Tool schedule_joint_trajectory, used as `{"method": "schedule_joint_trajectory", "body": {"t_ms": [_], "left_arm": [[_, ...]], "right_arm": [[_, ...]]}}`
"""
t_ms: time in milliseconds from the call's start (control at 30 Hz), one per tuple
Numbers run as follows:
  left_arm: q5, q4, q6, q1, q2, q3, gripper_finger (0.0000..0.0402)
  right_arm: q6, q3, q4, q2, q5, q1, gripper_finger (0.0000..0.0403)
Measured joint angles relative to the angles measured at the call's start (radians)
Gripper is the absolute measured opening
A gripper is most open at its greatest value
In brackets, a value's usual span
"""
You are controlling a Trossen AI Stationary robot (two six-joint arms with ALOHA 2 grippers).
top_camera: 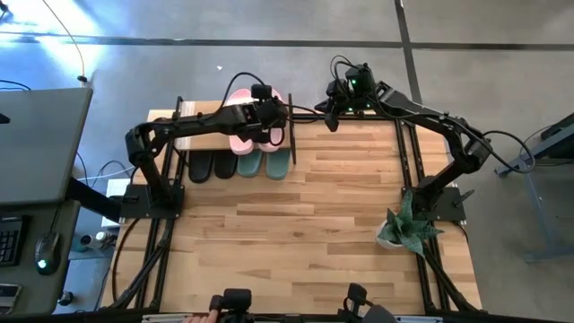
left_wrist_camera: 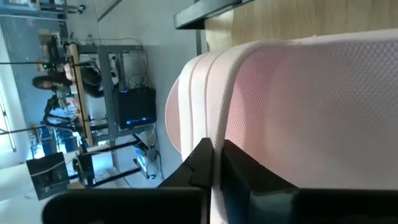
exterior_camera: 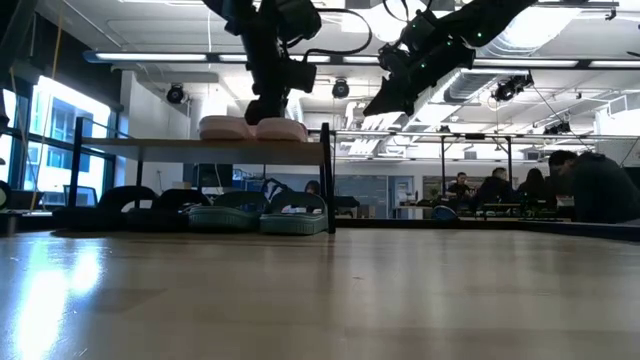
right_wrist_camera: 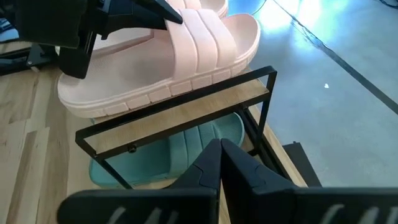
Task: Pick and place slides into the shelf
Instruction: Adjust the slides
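The pale pink slides [top_camera: 240, 135] [right_wrist_camera: 161, 62] lie side by side, soles down, on the shelf's [top_camera: 193, 135] [exterior_camera: 200, 145] light top board at the table's far left. On the lower level the black slides [top_camera: 211, 166] and the sage green slides [top_camera: 265, 164] [right_wrist_camera: 186, 149] rest under the board. My left gripper [top_camera: 269, 115] [left_wrist_camera: 214, 150] is shut, its tips at the wide strap of the right pink slide [left_wrist_camera: 311, 112]. Just right of the shelf, my right gripper [top_camera: 332, 118] [right_wrist_camera: 221, 146] hangs shut in the air, holding nothing. My left gripper comes slanting down from the table's left side, its shut tips at the strap's edge [left_wrist_camera: 217, 134] of the pink slide. The slide lies flat on the board. I cannot tell whether the tips touch the strap or stand just off it.
A potted plant [top_camera: 408, 224] stands at the table's right edge. A desk with a keyboard [top_camera: 36, 161] stands left of the table. The wooden tabletop [top_camera: 305, 224] stretches toward the near edge. People sit in the room behind [exterior_camera: 590, 185].
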Motion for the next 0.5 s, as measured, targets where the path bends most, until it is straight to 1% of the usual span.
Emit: {"method": "schedule_joint_trajectory", "body": {"t_ms": [500], "left_arm": [[-0.004,-0.031,-0.009,-0.019,-0.001,0.000,0.0003]], "right_arm": [[0.004,0.000,0.000,0.000,0.000,0.000,0.0000]]}}
